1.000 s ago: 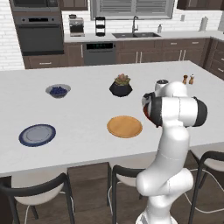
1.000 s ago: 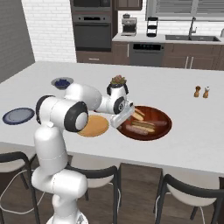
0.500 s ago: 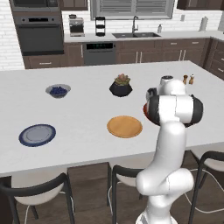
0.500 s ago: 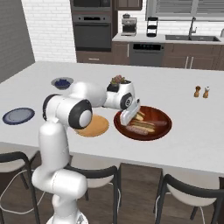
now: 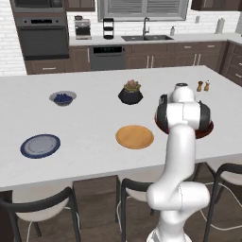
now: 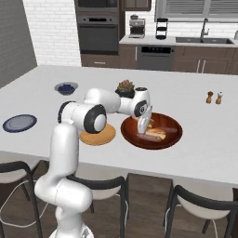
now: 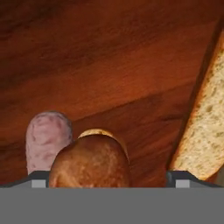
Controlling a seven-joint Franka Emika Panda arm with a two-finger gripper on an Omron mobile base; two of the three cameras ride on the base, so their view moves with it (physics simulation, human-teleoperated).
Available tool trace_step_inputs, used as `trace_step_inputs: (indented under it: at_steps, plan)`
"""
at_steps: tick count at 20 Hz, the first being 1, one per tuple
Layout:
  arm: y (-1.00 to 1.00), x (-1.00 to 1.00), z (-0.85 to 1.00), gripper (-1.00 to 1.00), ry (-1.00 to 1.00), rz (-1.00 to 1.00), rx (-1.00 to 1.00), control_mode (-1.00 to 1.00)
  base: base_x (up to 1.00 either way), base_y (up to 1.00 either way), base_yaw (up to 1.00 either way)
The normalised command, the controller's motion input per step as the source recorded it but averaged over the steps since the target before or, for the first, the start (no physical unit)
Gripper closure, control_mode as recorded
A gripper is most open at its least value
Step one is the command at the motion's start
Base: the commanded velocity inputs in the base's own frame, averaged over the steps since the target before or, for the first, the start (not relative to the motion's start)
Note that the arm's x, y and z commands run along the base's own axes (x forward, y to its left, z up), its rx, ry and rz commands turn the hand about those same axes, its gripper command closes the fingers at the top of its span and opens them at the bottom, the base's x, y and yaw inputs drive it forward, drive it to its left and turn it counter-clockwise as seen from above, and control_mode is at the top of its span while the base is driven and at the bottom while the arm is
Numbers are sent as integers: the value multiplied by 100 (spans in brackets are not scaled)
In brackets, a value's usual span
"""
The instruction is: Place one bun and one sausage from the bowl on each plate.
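Note:
The wide dark red-brown bowl [image 6: 173,138] sits right of the tan-orange plate [image 6: 97,135], half hidden behind my arm in the left base view [image 5: 206,130]. My gripper [image 6: 143,126] reaches down into the bowl's left part. In the hand view it stands open [image 7: 111,177] with a brown bun [image 7: 89,162] between its fingertips [image 7: 39,178], nearer the left one. A pink sausage [image 7: 46,140] lies beside that bun and a second bun [image 7: 205,122] at the right. The grey-blue plate [image 6: 19,123] lies far left, bare like the tan one [image 5: 134,136].
A small grey bowl of blue berries [image 5: 63,98] and a black plant pot [image 5: 131,93] stand behind the plates. Salt and pepper shakers [image 5: 203,86] are at the back right. Dark chairs [image 6: 200,209] line the counter's near edge.
The gripper has swung from the bowl's left edge toward its middle and dropped down among the food. Plates and bowl have not moved.

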Motion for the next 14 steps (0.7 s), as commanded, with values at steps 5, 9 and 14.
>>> trace_step_inputs:
  at_steps: [5,9,14]
  plan:
    - [-1,3,-27,100,0,14,0,-100,0,0,0]
    - [0,-21,16,100,-12,2,0,-100,0,0,0]
    - [4,-59,78,100,-26,0,0,-100,0,0,0]
